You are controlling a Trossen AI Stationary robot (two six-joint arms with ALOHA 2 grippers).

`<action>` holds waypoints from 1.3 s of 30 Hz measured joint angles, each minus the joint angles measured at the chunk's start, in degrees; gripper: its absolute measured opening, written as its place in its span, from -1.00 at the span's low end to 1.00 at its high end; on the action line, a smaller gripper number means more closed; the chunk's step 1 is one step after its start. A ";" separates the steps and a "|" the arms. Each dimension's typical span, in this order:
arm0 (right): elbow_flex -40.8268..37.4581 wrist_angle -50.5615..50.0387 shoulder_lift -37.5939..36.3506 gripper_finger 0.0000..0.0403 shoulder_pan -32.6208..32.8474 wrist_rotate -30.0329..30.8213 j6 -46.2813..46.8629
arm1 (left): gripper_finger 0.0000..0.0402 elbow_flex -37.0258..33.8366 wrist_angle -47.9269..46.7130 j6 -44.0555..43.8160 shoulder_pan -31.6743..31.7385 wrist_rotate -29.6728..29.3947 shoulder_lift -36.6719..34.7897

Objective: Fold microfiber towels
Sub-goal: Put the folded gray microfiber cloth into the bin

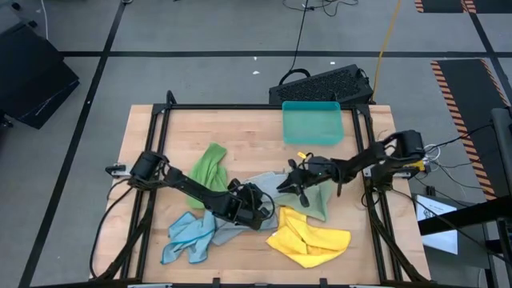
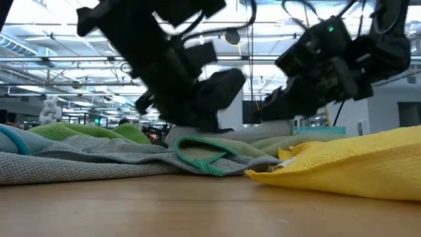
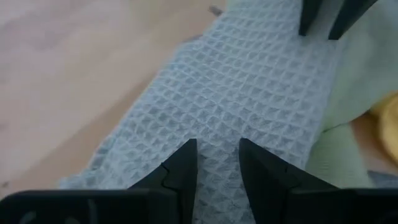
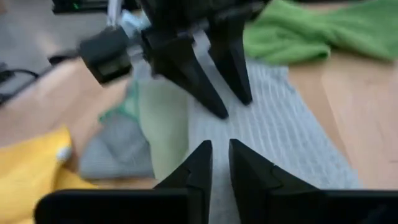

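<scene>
A grey waffle-weave towel (image 1: pixel 262 186) lies spread at the table's middle, among a bright green towel (image 1: pixel 208 164), a pale green one (image 1: pixel 314 202), a light blue one (image 1: pixel 188 237) and a yellow one (image 1: pixel 309 240). My left gripper (image 1: pixel 256 210) reaches in from the left onto the grey towel's near-left part. My right gripper (image 1: pixel 290 182) comes in from the right onto its far-right part. The two grippers face each other across the grey towel (image 3: pixel 249 81), each with a narrow gap between its fingers. My left gripper has its two fingers parted over the grey towel, slanting down from the table's left. Whether any of the cloth is between them, one layer or several, I cannot tell. The cloth lies on the table and runs flat toward the other gripper. My right gripper has its fingers (image 4: pixel 200 163) slightly parted over the grey towel, coming almost level from the table's right. The towel rests on the table.
The teal tray (image 1: pixel 312 138) stands at the far right of the table, behind my right arm. A black case with a handle lies beyond the table's far edge. Bare wood (image 1: pixel 216 128) shows at the far left.
</scene>
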 joint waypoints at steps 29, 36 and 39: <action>-14.30 -4.12 -23.81 -0.68 -0.29 2.25 -4.85 | -0.34 2.39 -2.34 11.12 -4.81 -3.75 -3.82; -16.26 -2.52 -23.90 -0.66 -0.29 3.11 -6.82 | 0.15 2.52 1.71 13.24 -5.46 -2.35 -0.59; -16.24 -2.34 -23.82 -0.66 -0.29 3.17 -8.17 | 0.38 2.61 4.38 13.13 -5.42 -3.39 0.40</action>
